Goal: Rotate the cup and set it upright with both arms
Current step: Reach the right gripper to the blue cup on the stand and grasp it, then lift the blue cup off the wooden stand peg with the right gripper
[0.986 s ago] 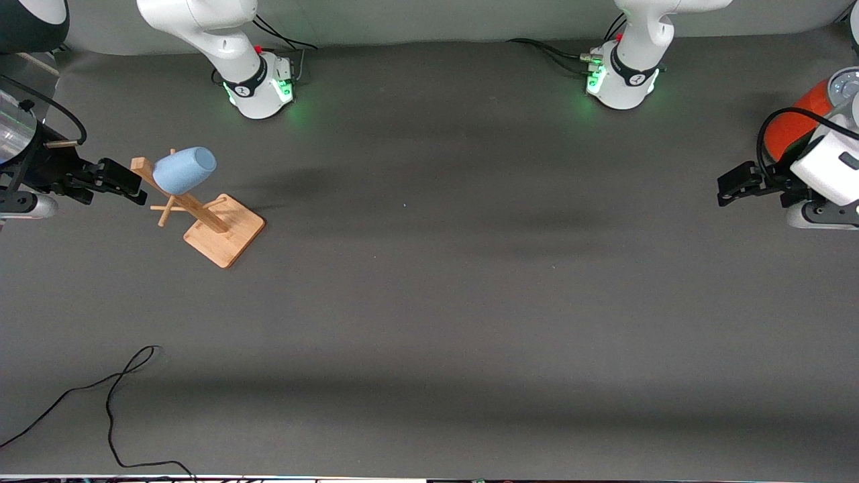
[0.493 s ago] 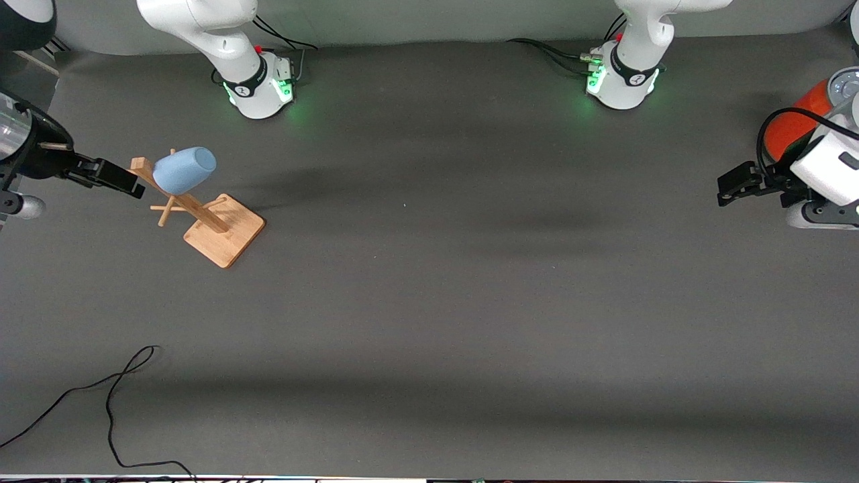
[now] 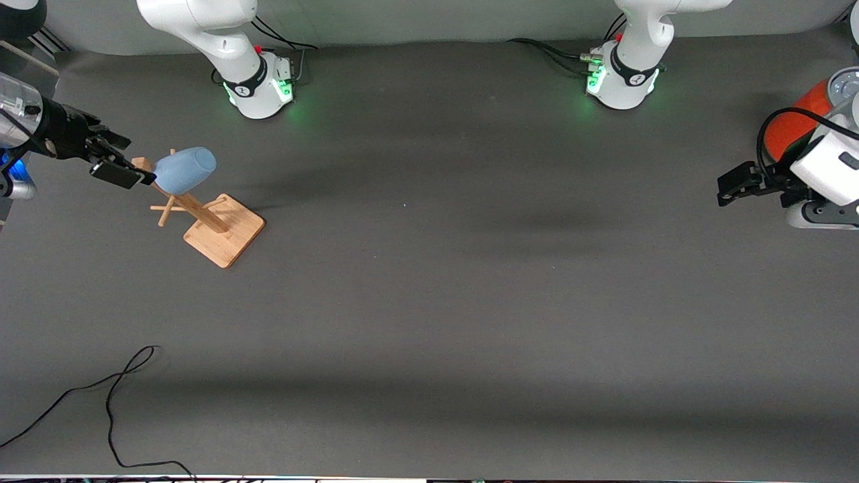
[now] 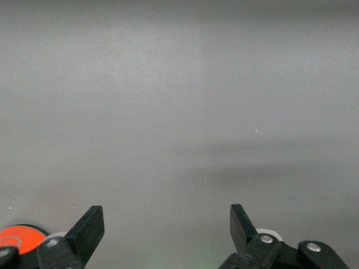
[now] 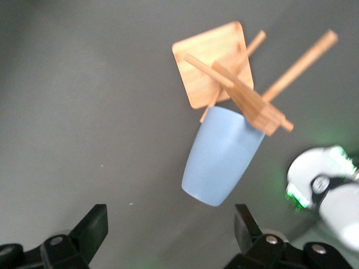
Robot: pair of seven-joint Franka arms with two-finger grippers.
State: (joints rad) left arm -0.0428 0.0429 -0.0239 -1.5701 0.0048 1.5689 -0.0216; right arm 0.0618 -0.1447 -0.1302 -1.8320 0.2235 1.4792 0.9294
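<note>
- My right gripper (image 3: pixel 124 173), jaws spread, at cup's (image 3: pixel 184 170) 9 o'clock; cup hung mouth-down on rack (image 3: pixel 225 230) peg, ready for grasping.
- Left gripper (image 3: pixel 731 182) spread, waiting.

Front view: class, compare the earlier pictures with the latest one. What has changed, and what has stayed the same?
The right gripper, open, swung up and in toward the cup hung on the wooden rack, stopping beside its open end. Nothing was gripped. Cup, rack and the waiting, open left gripper stayed put.

surface: dark grey table (image 3: pixel 429 302) | on it: wooden rack (image 3: pixel 225 230); black cable (image 3: pixel 111 392)
</note>
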